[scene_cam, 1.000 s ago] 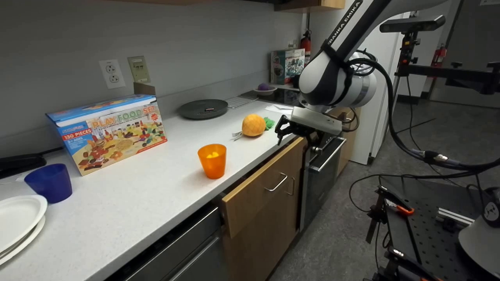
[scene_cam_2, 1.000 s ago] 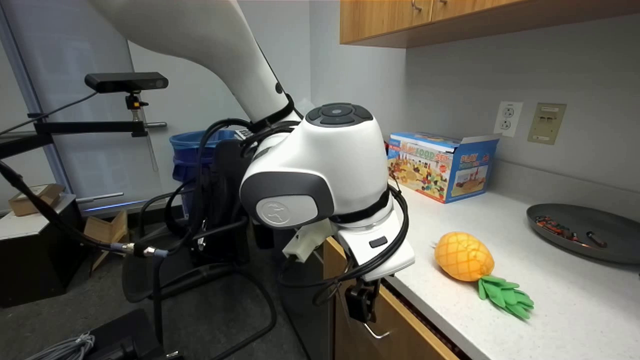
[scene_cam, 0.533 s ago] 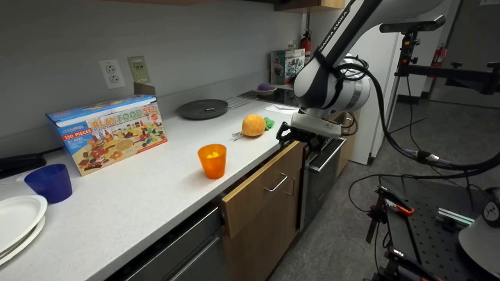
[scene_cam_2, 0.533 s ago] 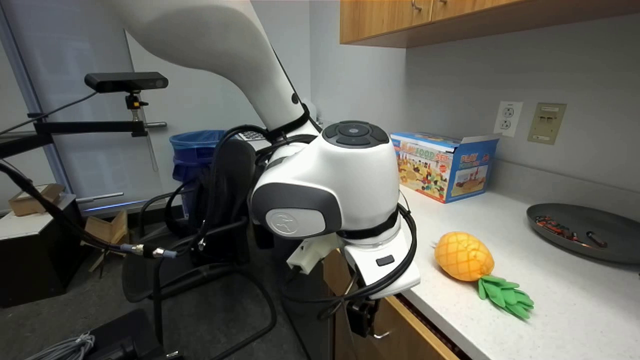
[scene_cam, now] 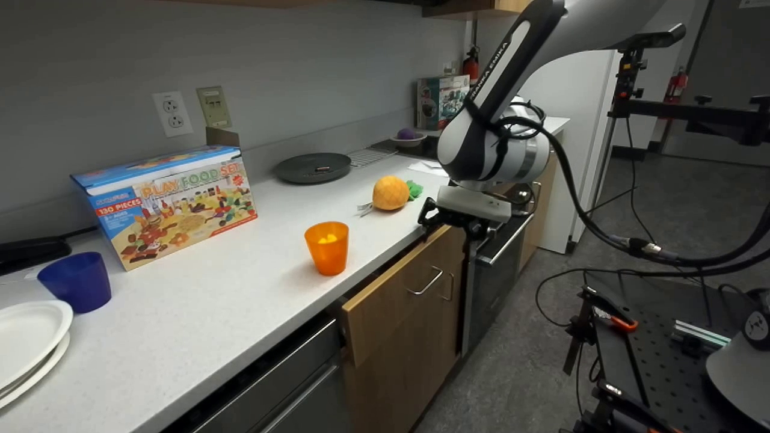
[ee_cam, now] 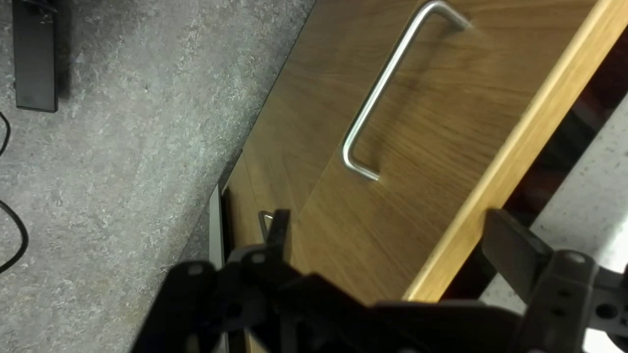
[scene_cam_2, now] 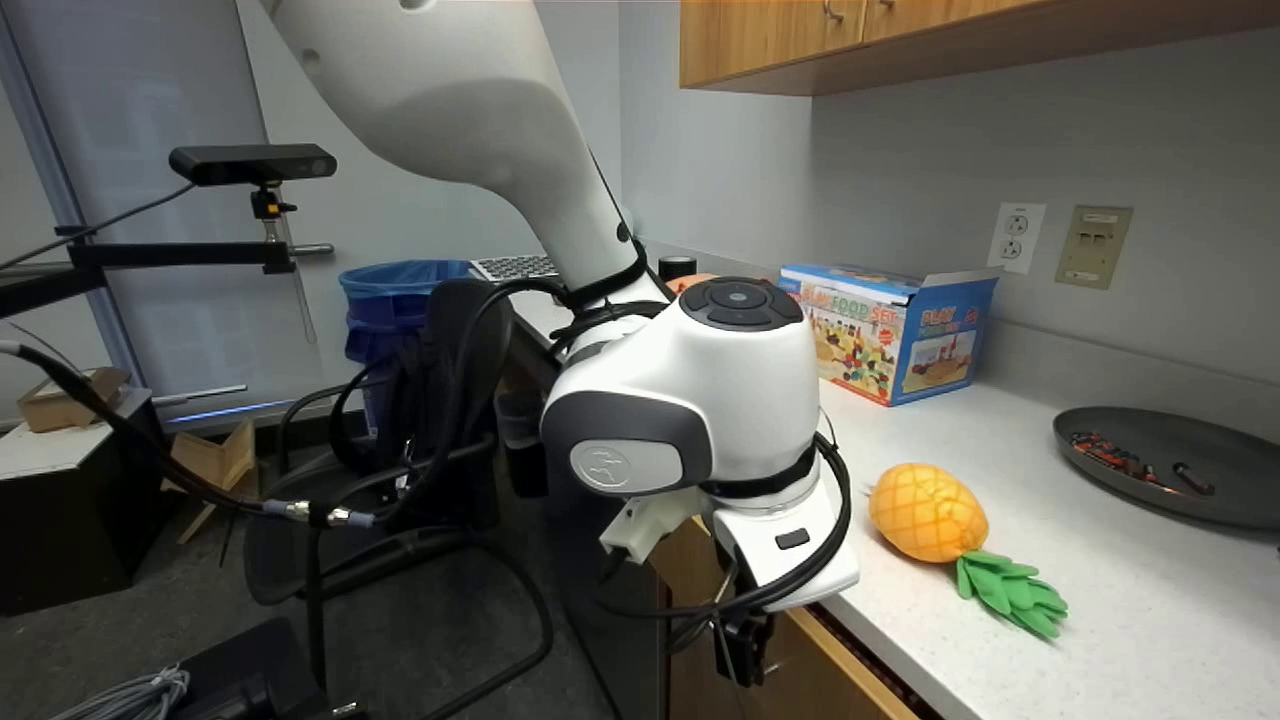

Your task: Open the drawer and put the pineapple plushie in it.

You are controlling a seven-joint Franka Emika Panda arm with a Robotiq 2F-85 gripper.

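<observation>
The drawer [scene_cam: 391,294] stands slightly out, with a narrow dark gap between its light wood front and the counter. Its silver bar handle [ee_cam: 378,93] crosses the front in the wrist view. On the counter lies the pineapple plushie [scene_cam_2: 927,513], yellow-orange with green leaves. My gripper [ee_cam: 387,214] is open, pointing down at the drawer's far end in an exterior view. One of its fingers [ee_cam: 512,245] is over the gap near the front's top edge; the opposite one is out past the front's outer face. Whether either touches the wood I cannot tell. Nothing is held.
An orange cup [scene_cam: 328,249] stands near the counter's front edge [scene_cam: 289,325]. Further back are a dark round plate [scene_cam: 313,167] and a play food box [scene_cam: 180,204]. A black oven [scene_cam: 499,264] adjoins the cabinet beyond the drawer. Cables hang from the arm.
My arm has come lower, bringing the open gripper down to the drawer's top edge. The drawer and the plushie have not moved.
</observation>
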